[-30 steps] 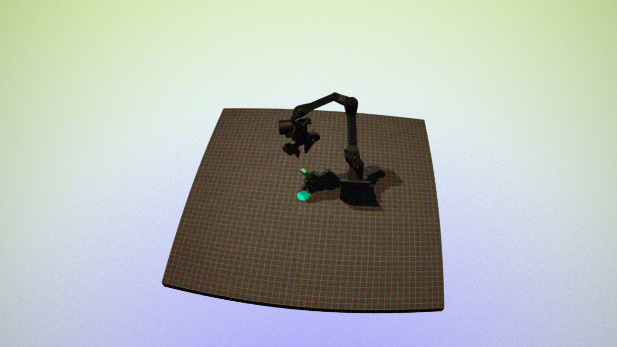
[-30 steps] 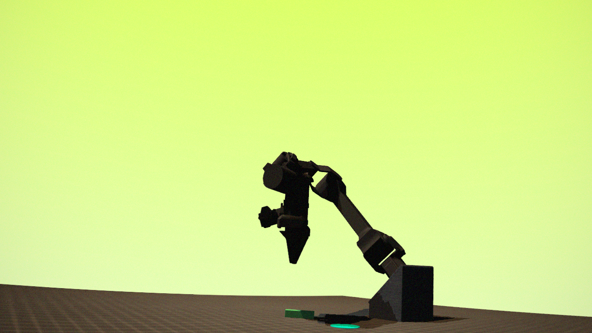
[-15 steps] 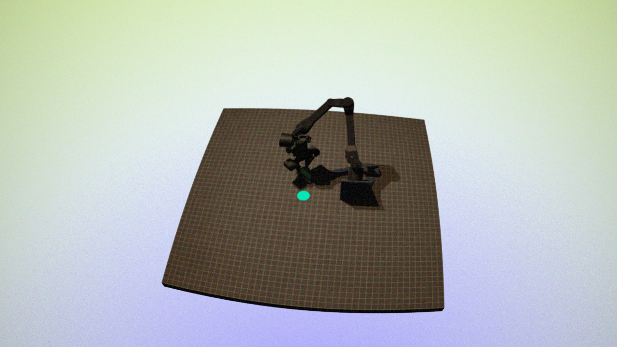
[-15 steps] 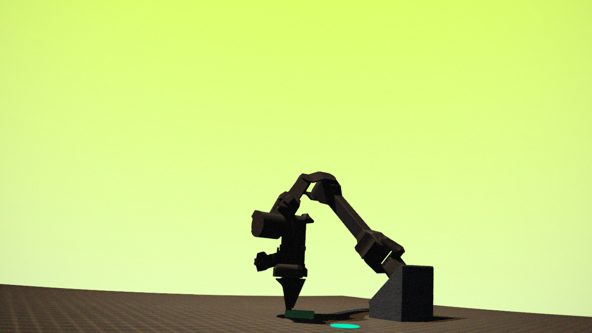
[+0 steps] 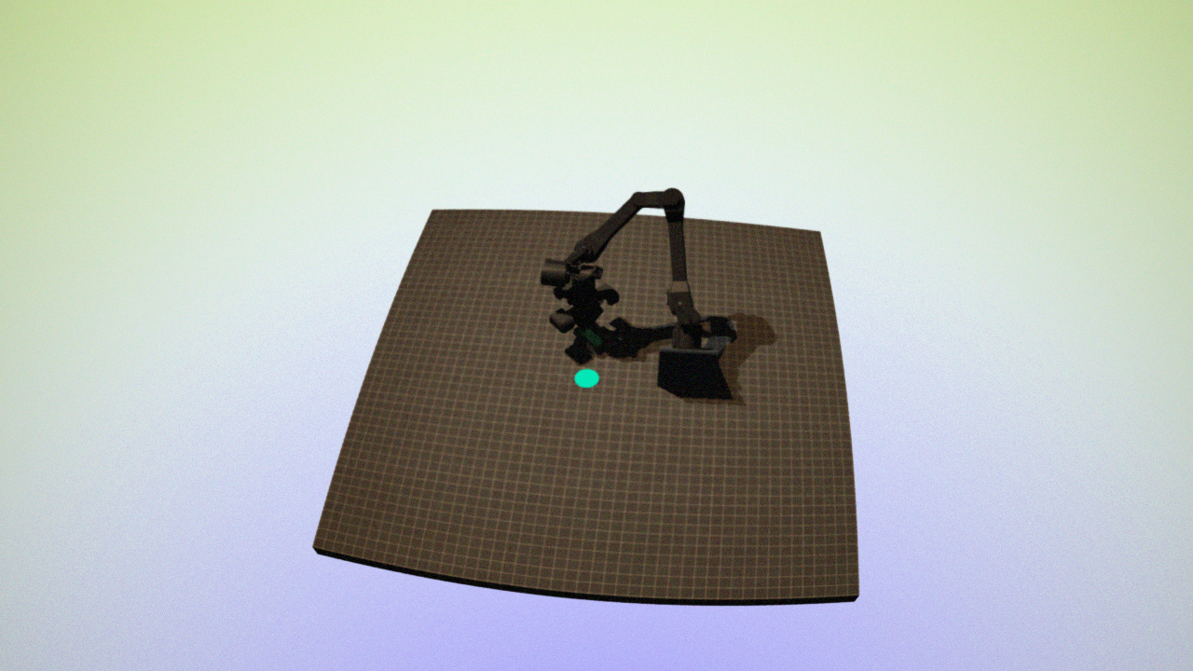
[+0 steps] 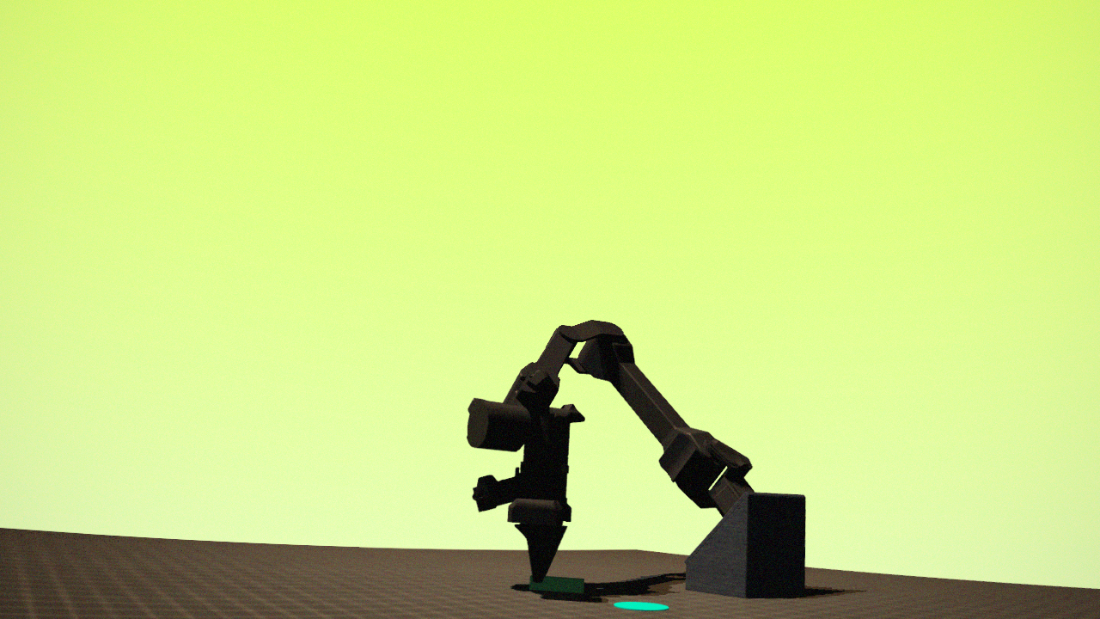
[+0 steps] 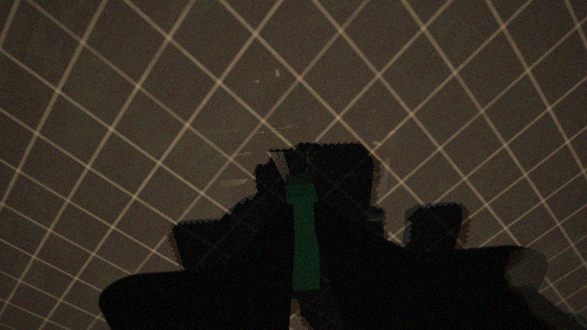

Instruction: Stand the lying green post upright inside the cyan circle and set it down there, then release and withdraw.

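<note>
The tabletop [image 5: 516, 500] is a dark brown square slab with a light grid of fine lines, set against a plain backdrop [image 6: 308, 192] graded from yellow-green to pale lilac in the top view.

Black jointed arm [image 6: 653, 415], seemingly dark-grey wedge base [image 6: 757, 542]

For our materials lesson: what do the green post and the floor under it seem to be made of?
Green post: probably plastic or painted wood; flat, even colour, no grain, matte. Floor: a dull brown mat or board with a pale printed grid, no shine. The claw is shut on the post.
</note>
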Available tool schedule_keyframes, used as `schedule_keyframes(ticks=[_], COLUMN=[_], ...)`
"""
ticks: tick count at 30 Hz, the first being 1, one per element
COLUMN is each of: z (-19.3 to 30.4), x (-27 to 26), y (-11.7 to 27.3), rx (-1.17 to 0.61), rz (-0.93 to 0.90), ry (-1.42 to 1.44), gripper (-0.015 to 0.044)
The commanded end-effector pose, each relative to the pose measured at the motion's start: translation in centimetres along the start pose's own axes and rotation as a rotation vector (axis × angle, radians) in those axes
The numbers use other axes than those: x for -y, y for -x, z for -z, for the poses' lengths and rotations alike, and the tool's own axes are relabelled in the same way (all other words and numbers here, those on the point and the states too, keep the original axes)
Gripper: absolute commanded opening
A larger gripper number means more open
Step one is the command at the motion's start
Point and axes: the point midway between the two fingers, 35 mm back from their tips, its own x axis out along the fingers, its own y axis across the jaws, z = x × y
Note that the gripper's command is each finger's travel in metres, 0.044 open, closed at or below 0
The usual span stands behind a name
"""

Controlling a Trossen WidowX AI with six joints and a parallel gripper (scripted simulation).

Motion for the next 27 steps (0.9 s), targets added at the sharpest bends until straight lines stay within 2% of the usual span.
schedule_keyframes(ticks=[1,27], z=[0.1,0.0], x=[0.0,-0.6], y=[0.1,8.0], rx=[0.0,-0.01], rz=[0.004,-0.005], ry=[0.005,0.006], gripper=[0.0023,0.0023])
